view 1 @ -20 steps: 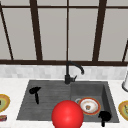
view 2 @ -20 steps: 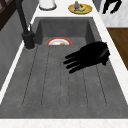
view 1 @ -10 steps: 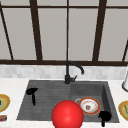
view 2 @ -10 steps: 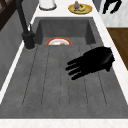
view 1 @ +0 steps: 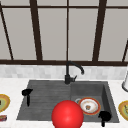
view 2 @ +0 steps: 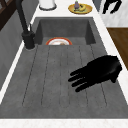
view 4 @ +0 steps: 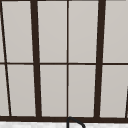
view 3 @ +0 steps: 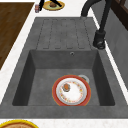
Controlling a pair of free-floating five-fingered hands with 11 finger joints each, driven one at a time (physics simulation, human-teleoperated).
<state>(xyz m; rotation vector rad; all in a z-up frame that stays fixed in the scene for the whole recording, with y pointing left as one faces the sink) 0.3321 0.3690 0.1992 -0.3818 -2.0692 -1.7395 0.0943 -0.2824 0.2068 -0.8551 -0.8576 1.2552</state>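
My left hand (view 1: 27, 93) hovers over the left part of the grey drainboard (view 1: 47, 100). In the left side view this left hand (view 2: 100, 73) is open, palm down, with straight fingers reaching across the ribbed drainboard (view 2: 50, 75) from its front edge, holding nothing. My right hand (view 1: 104, 116) hangs at the front right corner of the basin, and in the left side view the right hand (view 2: 111, 5) shows relaxed fingers pointing down. A red-rimmed plate (view 1: 89, 106) with a small bit of food lies in the basin (view 3: 40, 75). A red ball (view 1: 67, 115) sits at the front.
A black faucet (view 1: 71, 72) stands behind the sink. Yellow plates lie on the counter at the left (view 1: 3, 102) and right (view 1: 124, 109); the right plate (view 2: 80, 8) holds food. A white jar (view 2: 47, 3) stands at the back right, and a small can (view 3: 37, 8) beside the left plate.
My left hand has drifted a little to the left and toward the sink's front edge, fingers still straight. The right hand, plate and ball have stayed put.
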